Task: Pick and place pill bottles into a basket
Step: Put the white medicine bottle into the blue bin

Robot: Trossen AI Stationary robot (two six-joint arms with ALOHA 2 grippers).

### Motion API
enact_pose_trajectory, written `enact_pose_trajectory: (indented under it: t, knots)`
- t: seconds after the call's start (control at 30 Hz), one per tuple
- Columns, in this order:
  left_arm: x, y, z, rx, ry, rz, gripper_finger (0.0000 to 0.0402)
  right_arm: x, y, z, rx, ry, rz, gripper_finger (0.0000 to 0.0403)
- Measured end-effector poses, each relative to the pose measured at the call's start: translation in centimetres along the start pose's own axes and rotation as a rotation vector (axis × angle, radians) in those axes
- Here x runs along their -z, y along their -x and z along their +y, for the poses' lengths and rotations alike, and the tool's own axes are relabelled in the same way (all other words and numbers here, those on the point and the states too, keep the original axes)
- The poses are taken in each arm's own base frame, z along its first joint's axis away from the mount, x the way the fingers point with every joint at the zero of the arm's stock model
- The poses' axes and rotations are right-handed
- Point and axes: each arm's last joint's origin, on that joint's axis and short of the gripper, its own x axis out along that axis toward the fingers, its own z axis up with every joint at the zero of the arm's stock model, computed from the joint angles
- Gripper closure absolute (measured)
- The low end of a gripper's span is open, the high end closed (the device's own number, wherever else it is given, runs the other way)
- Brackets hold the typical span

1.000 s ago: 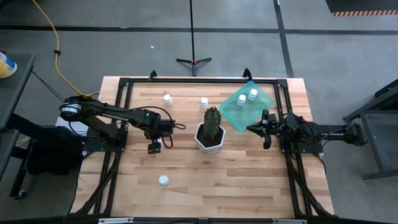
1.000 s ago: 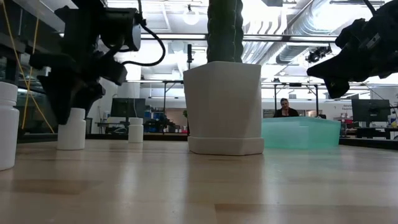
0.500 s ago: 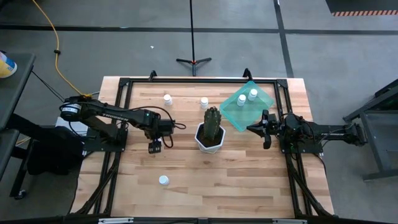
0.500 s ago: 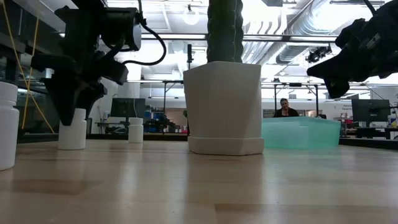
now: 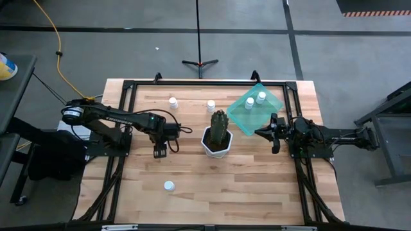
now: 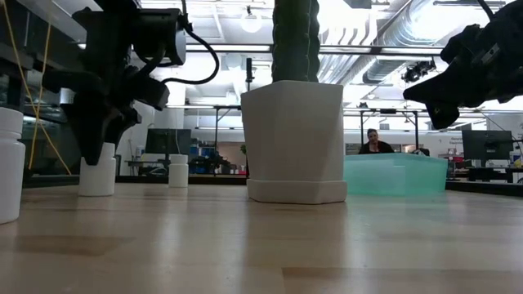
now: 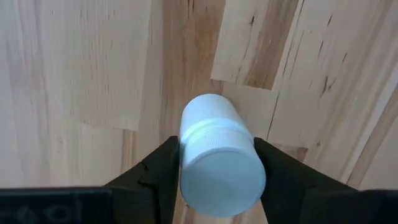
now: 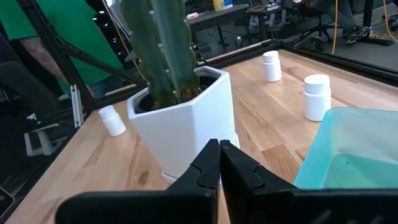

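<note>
Left tool (image 7: 214, 163) straddling small white capped cylindrical pill bottle (image 7: 217, 162) on light wood tabletop (image 7: 74, 62), left of white faceted cactus pot (image 5: 216, 144); fingers closed, apparently just clamped. Grip squarely below cap. Bottle upright, long axis vertical, cap up. Right tool (image 8: 219, 163) pinched empty beside translucent teal square basket (image 5: 273, 106).

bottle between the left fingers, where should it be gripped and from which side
Grip the bottle across its round body just below the cap, coming straight down from above. It stands upright on the table, and the left gripper already holds it, one finger on each side.
</note>
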Motion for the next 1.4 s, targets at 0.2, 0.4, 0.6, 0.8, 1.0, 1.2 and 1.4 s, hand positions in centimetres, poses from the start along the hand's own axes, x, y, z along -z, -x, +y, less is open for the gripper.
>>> enact_pose_trajectory:
  t: [0.2, 0.4, 0.6, 0.8, 1.0, 1.2, 1.4]
  knots:
    - [0.7, 1.1, 0.0, 0.049, -0.014, -0.019, 0.0197, 0.0, 0.0, 0.0, 0.000, -0.006, 0.000, 0.0401]
    - [1.5, 5.3, 0.0, 0.073, 0.048, -0.143, 0.0197, 0.0, 0.0, 0.0, 0.000, -0.006, -0.001, 0.0397]
    - [1.8, 11.5, -0.1, 0.193, 0.182, -0.552, 0.0197, 0.0, 0.0, 0.0, -0.003, -0.008, -0.003, 0.0394]
    - [2.9, 16.1, 0.1, 0.299, 0.223, -0.954, 0.0197, -0.7, 0.1, 0.1, 0.038, -0.005, -0.054, 0.0378]
    - [3.0, 17.7, 0.2, 0.321, 0.233, -1.111, 0.0197, -5.8, 1.3, 1.5, 0.016, 0.164, -0.330, 0.0326]
    - [2.2, 17.9, 0.1, 0.331, 0.232, -1.162, 0.0197, -11.2, 2.6, 3.2, 0.028, 0.327, -0.424, 0.0248]
    - [1.8, 18.7, 0.1, 0.333, 0.247, -1.256, 0.0197, -16.8, 1.7, 5.1, 0.070, 0.640, -0.326, 0.0188]
